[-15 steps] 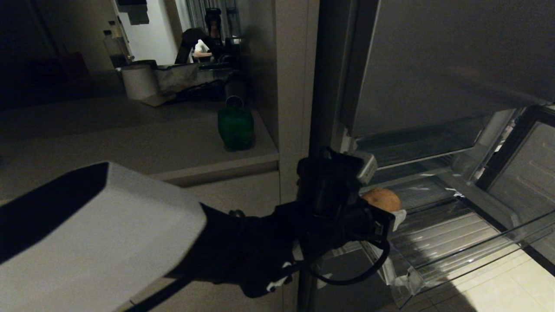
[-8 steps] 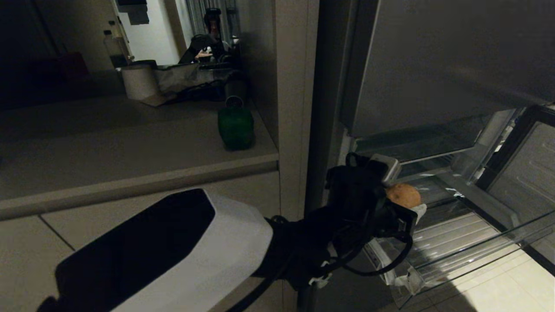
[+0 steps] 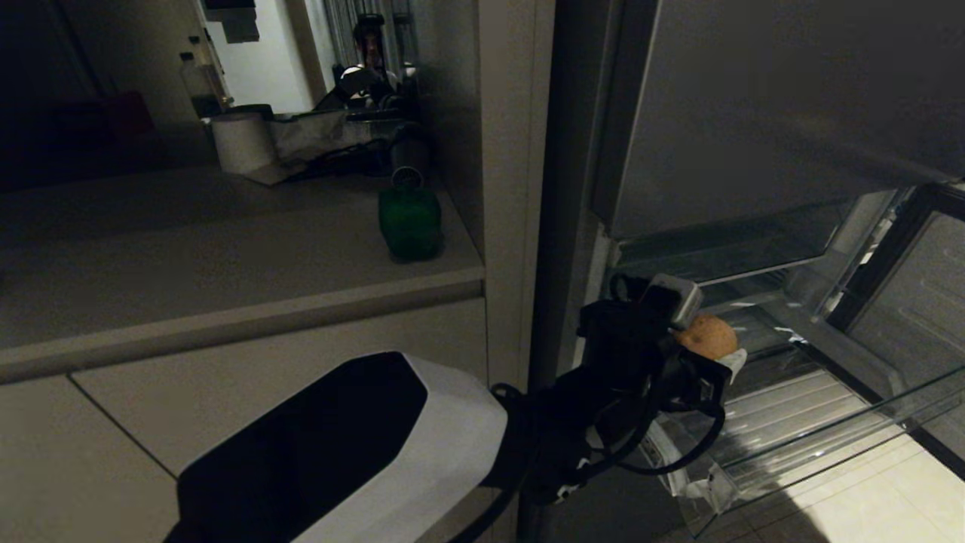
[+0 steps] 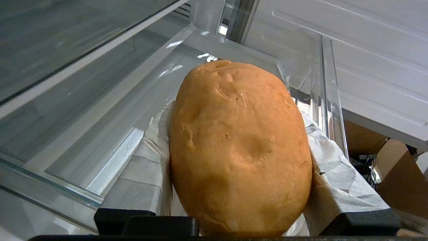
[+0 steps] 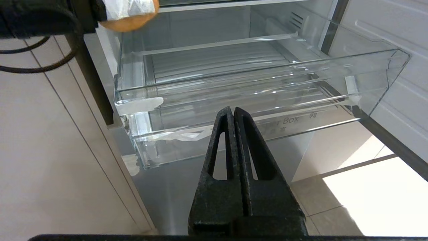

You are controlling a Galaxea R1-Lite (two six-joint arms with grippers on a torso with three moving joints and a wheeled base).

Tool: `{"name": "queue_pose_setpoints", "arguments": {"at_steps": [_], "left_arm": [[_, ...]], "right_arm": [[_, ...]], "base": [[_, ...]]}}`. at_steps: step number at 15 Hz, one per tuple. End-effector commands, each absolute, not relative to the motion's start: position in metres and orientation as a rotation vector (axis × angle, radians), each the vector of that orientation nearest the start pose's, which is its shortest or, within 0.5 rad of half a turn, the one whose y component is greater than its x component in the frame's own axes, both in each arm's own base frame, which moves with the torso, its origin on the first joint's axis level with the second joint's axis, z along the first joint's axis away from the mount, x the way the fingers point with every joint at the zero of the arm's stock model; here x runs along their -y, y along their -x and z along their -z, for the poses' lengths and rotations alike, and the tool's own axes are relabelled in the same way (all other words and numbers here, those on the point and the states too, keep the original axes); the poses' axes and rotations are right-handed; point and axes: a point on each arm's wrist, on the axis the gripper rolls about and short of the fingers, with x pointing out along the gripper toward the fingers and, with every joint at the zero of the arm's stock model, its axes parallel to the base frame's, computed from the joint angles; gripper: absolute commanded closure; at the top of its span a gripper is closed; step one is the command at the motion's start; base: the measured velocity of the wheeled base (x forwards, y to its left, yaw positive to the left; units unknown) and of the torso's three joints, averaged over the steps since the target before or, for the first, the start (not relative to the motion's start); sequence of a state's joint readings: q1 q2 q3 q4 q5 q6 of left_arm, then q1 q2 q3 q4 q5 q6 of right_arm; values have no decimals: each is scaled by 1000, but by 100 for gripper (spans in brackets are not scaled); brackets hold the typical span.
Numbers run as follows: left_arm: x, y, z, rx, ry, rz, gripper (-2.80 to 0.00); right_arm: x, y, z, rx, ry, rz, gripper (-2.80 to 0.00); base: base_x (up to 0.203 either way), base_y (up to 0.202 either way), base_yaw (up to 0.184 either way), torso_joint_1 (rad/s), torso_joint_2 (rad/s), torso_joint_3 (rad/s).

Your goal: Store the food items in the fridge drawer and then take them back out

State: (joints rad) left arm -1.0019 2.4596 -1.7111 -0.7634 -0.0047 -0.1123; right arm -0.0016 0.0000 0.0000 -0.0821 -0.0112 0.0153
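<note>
A tan-brown potato (image 3: 707,335), one of the food items, sits between the white-taped fingers (image 4: 143,164) of my left gripper (image 3: 712,353), which is shut on it. The potato (image 4: 240,150) hangs above the left rear part of the fridge drawer (image 3: 829,451), clear of its ribbed floor. The fridge drawer (image 5: 254,82) is pulled out and holds nothing that I can see. The potato (image 5: 128,21) also shows above the drawer's left corner in the right wrist view. My right gripper (image 5: 233,111) is shut on nothing, low in front of the drawer's front lip.
The grey fridge door panel (image 3: 754,113) hangs above the drawer. On the counter (image 3: 226,256) to the left stand a green bottle (image 3: 409,219) and a paper roll (image 3: 241,142). A person (image 3: 369,45) is far back. Pale floor tiles (image 3: 889,498) lie below.
My left arm has swung right, carrying the potato further over the drawer. The right gripper and the drawer have not moved.
</note>
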Motion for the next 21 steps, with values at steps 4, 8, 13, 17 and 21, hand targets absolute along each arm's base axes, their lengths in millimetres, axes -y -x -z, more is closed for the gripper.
{"name": "queue_pose_setpoints", "arguments": {"at_steps": [4, 8, 13, 17, 21], "left_arm": [[436, -279, -120, -50, 108, 1006, 0], [435, -278, -122, -44, 109, 986, 0], [436, -278, -123, -43, 107, 983, 0], [439, -276, -123, -35, 107, 988, 0], [444, -274, -131, -11, 119, 984, 0]], "right_arm": [[0, 21, -75, 52, -16, 12, 0], [0, 21, -75, 52, -16, 12, 0], [0, 21, -75, 52, -16, 12, 0], [0, 21, -75, 53, -16, 13, 0], [0, 21, -75, 52, -16, 13, 0]], "base": [[0, 0, 0, 0, 0, 0], [0, 0, 0, 0, 0, 0], [0, 0, 0, 0, 0, 0], [0, 0, 0, 0, 0, 0], [0, 0, 0, 0, 0, 0]]}}
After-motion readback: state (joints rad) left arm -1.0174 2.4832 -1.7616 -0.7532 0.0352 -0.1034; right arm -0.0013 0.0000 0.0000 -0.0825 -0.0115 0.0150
